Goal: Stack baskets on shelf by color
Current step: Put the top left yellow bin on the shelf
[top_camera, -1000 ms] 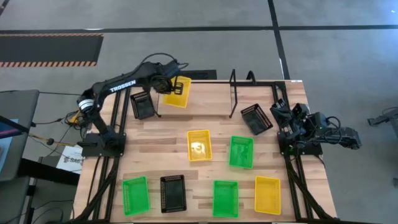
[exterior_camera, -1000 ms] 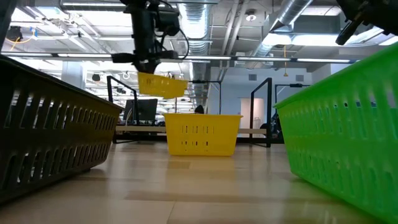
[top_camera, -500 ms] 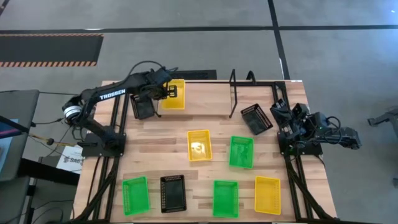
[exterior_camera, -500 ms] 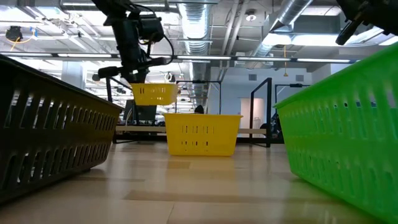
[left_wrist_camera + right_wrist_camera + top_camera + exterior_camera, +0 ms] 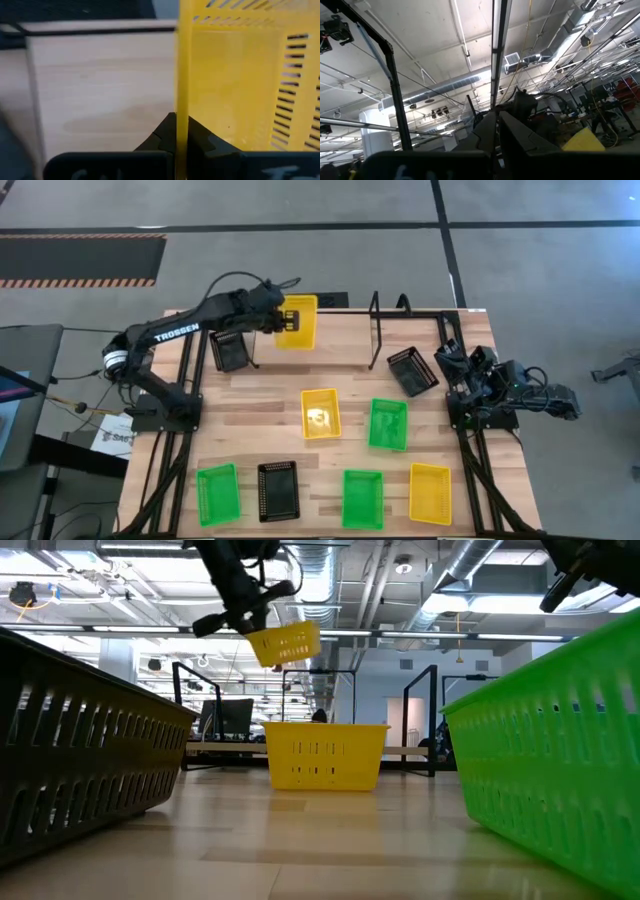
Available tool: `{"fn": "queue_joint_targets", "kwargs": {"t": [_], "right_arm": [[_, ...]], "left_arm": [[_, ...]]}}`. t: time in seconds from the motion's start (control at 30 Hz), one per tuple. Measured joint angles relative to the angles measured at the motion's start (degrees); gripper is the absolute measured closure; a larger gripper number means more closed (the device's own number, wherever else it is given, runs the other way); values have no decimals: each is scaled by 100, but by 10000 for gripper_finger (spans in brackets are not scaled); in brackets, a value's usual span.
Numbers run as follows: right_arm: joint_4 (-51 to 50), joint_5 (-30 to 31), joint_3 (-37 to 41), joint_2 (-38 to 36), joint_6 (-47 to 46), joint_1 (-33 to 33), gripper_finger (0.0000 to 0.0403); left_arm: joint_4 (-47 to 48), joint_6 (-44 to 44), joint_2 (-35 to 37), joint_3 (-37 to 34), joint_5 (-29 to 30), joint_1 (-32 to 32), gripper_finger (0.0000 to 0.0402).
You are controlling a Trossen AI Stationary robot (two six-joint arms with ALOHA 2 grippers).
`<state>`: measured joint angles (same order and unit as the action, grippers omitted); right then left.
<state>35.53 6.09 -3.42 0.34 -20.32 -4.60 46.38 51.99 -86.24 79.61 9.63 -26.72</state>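
Looking down from the high view, we see the left gripper [image 5: 277, 318] holding a yellow basket [image 5: 297, 322] by its rim over the back of the counter [image 5: 350, 385], above the shelf [image 5: 340, 330], just beside the black basket [image 5: 229, 350] that sits at the shelf's left end. The right gripper [image 5: 447, 358] waits at the counter's right edge near another black basket [image 5: 412, 370]. More green, yellow and black baskets lie spread over the counter in front.

From the low view, the carried basket [image 5: 285, 642] hangs tilted, well above another yellow basket [image 5: 324, 755] on the counter. We judge that we should level it before lowering, so that it lands flat on the board.

Through the left wrist view, the fingers [image 5: 167, 135] pinch the yellow wall [image 5: 182, 75] between them, with the pale board [image 5: 100, 95] below. We should keep that pinch firm until the base rests, set it clear of the black basket, and leave room for a green pile.

Up in the right wrist view, we see the right arm's fingers [image 5: 492, 127] closed together on nothing, pointing at the ceiling.
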Motion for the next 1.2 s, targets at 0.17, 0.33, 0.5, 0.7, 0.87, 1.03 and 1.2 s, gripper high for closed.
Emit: {"fn": "queue_joint_targets", "kwargs": {"t": [0.17, 0.33, 0.5, 0.7, 0.87, 1.03, 1.2], "right_arm": [[5, 5, 0, 2, 88, -3, 356], [8, 9, 1, 1, 45, 7, 356], [7, 6, 2, 0, -67, 9, 356], [-18, 2, 2, 1, -67, 0, 356], [-57, 2, 2, 0, -67, 0, 356], [-92, 2, 2, 0, -67, 0, 356], [-92, 0, 2, 1, -67, 0, 356]], "left_arm": [[43, 136, -470, -43, -14, 267, 401], [-272, -97, -1180, -43, -242, 139, 401], [-332, -239, -1637, -44, -789, -279, 401], [40, -334, -1746, -33, -790, -615, 401], [472, -334, -1771, -39, -588, -833, 401], [660, -332, -1781, -40, -532, -1058, 401], [647, -375, -1781, -39, -488, -1210, 401]]}}
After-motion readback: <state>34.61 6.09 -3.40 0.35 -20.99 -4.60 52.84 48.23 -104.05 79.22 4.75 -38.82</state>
